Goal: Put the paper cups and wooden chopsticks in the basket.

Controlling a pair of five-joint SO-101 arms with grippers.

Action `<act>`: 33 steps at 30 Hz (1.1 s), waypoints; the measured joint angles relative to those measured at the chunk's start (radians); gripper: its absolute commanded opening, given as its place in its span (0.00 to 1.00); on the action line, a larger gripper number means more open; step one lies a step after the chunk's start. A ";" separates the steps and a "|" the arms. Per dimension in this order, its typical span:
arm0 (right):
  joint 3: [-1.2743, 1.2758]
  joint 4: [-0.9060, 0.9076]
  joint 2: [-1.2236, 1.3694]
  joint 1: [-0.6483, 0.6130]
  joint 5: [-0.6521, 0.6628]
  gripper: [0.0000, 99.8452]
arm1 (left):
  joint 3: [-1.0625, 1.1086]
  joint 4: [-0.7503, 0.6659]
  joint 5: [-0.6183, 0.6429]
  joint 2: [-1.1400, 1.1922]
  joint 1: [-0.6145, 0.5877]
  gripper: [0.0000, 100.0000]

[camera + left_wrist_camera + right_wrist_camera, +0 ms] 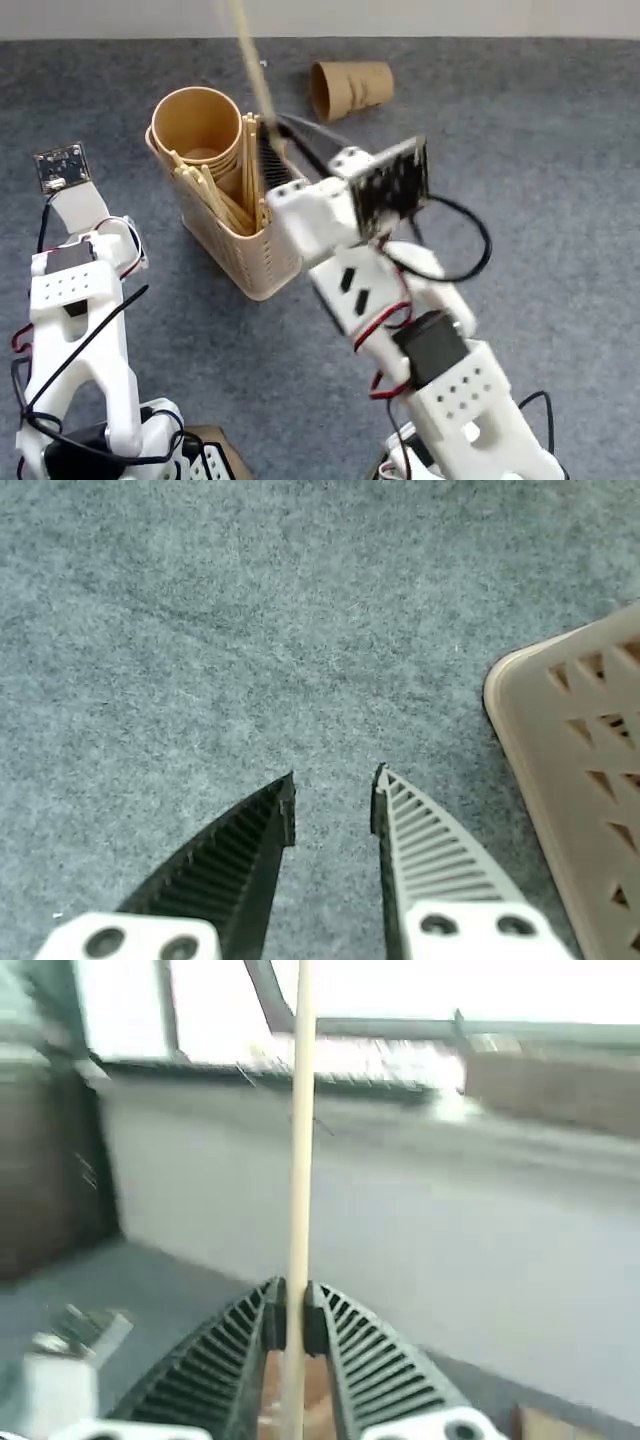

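A beige slotted basket [258,268] stands on the grey carpet, with a paper cup [197,125] upright in it and several wooden chopsticks [215,195] leaning beside the cup. A second paper cup [350,88] lies on its side on the carpet beyond the basket. My right gripper [294,1315] is shut on one wooden chopstick [298,1150], which points steeply upward. From above, that gripper [268,160] sits over the basket's far right corner, the chopstick [250,60] rising past it. My left gripper [333,800] hangs open over bare carpet, just beside a corner of the basket [570,780].
The left arm [75,300] stands at the left of the basket, and the right arm [400,310] slants in from the lower right. Cables loop around both arms. Open carpet lies to the right of the lying cup.
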 measured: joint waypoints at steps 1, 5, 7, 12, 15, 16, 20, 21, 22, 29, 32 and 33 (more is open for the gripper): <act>0.011 -0.055 0.020 -0.023 -0.005 0.01 | 0.005 0.000 0.000 0.000 0.000 0.15; 0.048 -0.210 0.130 -0.046 -0.017 0.01 | 0.014 -0.002 0.000 0.000 0.000 0.15; 0.051 -0.285 0.184 -0.046 -0.064 0.01 | 0.014 -0.003 0.000 0.000 0.000 0.15; 0.061 -0.336 0.293 -0.051 -0.285 0.01 | 0.014 -0.003 0.000 0.000 0.000 0.15; 0.069 -0.342 0.316 -0.051 -0.342 0.04 | 0.014 -0.003 0.000 0.000 0.000 0.15; 0.069 -0.342 0.318 -0.051 -0.345 0.07 | 0.014 -0.003 0.000 0.000 0.000 0.15; 0.069 -0.342 0.319 -0.051 -0.354 0.18 | 0.014 -0.003 0.000 0.000 0.000 0.15; 0.069 -0.334 0.319 -0.051 -0.354 0.18 | 0.014 -0.003 0.000 0.000 0.000 0.15; 0.068 -0.315 0.319 -0.051 -0.354 0.18 | 0.014 -0.003 -0.003 0.000 0.000 0.15; 0.038 -0.144 0.293 -0.051 -0.292 0.18 | 0.014 -0.003 -0.003 0.000 0.000 0.15; -0.002 -0.018 0.215 -0.051 -0.201 0.18 | 0.014 -0.003 -0.003 0.000 0.000 0.15; -0.034 0.049 0.184 -0.048 -0.166 0.18 | 0.014 -0.003 -0.003 0.000 0.000 0.15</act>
